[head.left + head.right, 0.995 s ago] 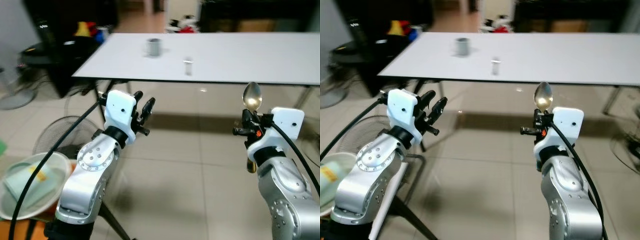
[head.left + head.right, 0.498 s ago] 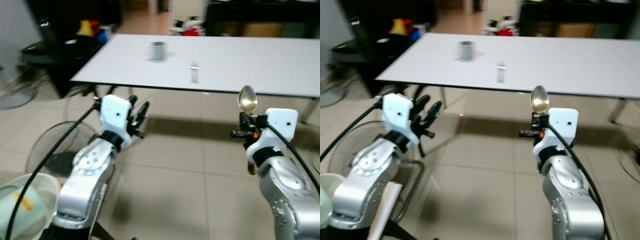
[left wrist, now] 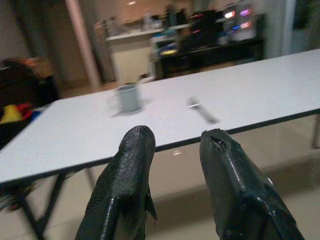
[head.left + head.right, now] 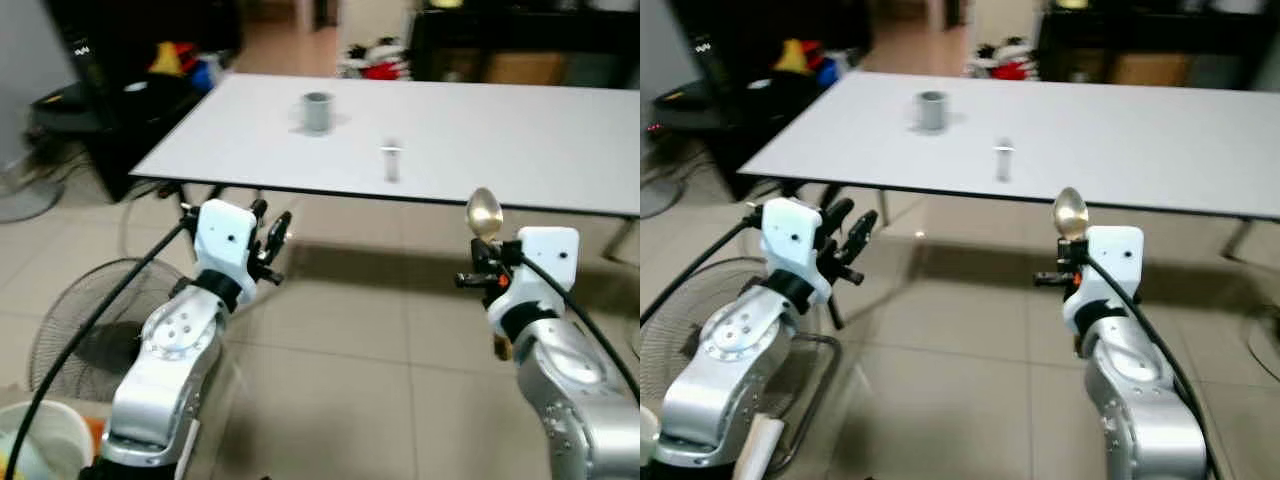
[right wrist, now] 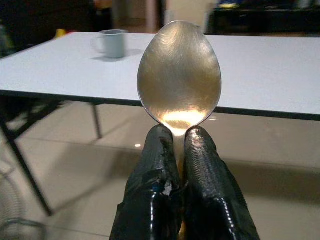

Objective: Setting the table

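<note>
Spoon (image 5: 179,75) upright in right gripper (image 5: 178,145)

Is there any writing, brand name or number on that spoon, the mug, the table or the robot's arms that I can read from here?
None can be read.
Spoon in the right tool: plain metal bowl, no mark.
Mug on the white table: blurred, no lettering visible.
Left tool: plain black fingers, no label.
Glowing screens behind the table: too blurred to read.
</note>
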Controlling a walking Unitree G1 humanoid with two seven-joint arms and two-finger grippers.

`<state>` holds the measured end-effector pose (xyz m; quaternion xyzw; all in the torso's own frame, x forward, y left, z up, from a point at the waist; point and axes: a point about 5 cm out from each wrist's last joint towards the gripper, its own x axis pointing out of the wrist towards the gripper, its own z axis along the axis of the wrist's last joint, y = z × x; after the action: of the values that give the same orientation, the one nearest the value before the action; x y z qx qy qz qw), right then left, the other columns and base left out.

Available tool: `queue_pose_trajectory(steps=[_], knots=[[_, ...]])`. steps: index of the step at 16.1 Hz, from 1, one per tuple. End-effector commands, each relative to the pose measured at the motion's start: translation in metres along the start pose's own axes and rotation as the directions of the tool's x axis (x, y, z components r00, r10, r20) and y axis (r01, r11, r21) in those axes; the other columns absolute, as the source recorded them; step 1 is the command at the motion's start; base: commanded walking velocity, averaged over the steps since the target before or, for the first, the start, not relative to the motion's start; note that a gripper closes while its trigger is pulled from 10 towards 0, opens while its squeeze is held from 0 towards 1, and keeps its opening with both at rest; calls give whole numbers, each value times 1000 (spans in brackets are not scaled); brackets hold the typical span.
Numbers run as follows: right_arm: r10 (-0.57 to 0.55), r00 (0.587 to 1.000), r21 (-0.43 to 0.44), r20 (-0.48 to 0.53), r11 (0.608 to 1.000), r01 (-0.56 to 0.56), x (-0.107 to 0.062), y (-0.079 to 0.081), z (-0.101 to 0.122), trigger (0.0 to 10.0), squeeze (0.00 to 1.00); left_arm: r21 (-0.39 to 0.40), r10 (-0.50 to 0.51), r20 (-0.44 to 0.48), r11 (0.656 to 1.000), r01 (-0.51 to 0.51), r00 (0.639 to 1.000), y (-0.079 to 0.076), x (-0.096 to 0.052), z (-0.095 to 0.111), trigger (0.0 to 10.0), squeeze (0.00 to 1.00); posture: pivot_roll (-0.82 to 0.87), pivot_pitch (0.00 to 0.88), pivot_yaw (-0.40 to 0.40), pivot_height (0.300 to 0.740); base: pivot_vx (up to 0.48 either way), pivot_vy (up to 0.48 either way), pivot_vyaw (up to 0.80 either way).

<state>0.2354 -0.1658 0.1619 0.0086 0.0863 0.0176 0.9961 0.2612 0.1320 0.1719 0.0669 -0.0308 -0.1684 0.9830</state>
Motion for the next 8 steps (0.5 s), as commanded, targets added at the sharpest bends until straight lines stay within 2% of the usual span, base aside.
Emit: queue_pose_trajectory(steps=[1,8], knots=[[21,1000,0,7,1000,-21,0,3,3,10000,0,7,3,7,1000,-3,1000,1,1,2,10000,0,73,0,26,740,368,0,0],[7,999,49,41,999,-9,-1,2,10,10000,0,12,-5,8,1000,5,1000,0,1,2,10000,0,73,0,27,740,372,0,0]])
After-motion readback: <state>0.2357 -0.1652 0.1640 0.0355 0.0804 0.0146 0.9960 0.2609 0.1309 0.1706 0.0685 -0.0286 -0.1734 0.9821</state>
